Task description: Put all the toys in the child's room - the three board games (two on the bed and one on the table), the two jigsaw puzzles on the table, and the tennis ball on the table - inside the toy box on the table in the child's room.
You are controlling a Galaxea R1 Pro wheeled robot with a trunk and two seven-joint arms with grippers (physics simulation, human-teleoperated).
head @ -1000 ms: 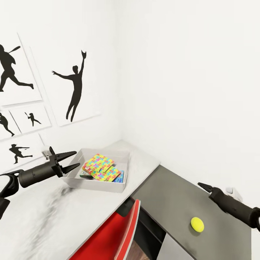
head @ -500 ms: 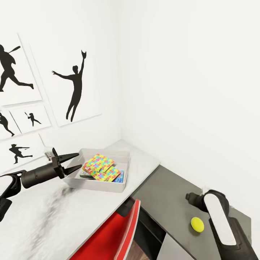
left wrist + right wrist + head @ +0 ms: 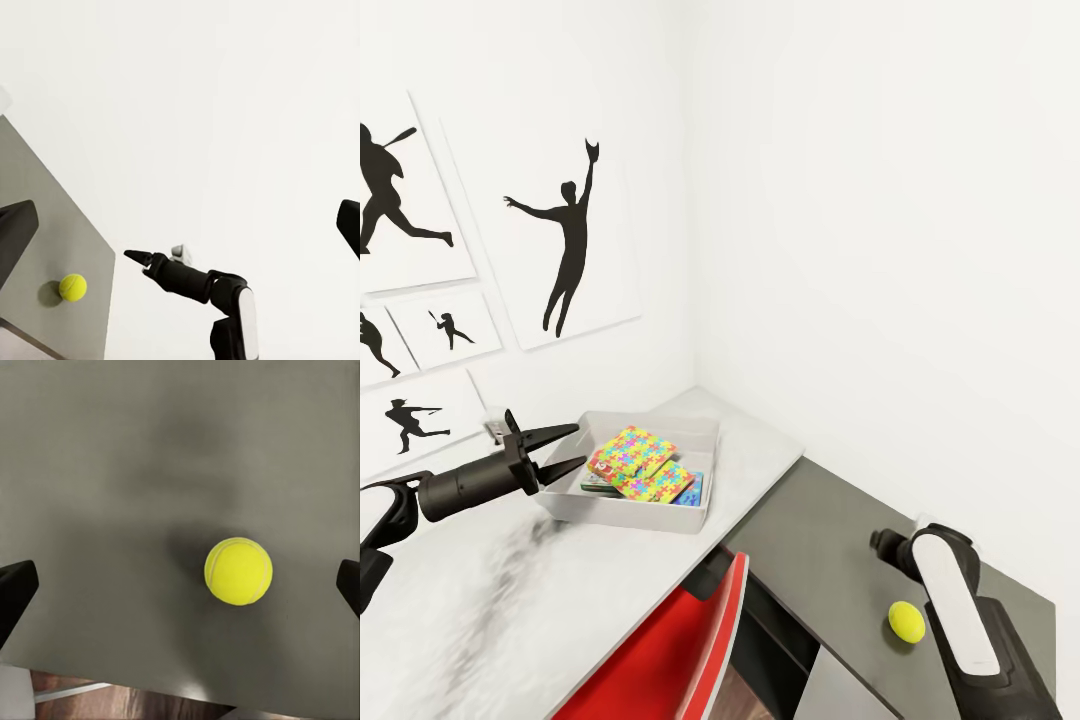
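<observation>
Both jigsaw puzzles (image 3: 642, 462) and at least one board game (image 3: 597, 484) already lie in the toy box (image 3: 622, 512) near the table's (image 3: 510, 600) far corner. The tennis ball (image 3: 906, 621) remains on the darker desk section, under the right gripper (image 3: 180, 585), jaws spread wide. The left gripper (image 3: 560, 448), parted and empty, hovers beside the box.

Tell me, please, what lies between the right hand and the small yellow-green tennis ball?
Nothing: in the right wrist view only bare dark grey desk surface surrounds the yellow-green tennis ball, with the open right hand above it.
</observation>
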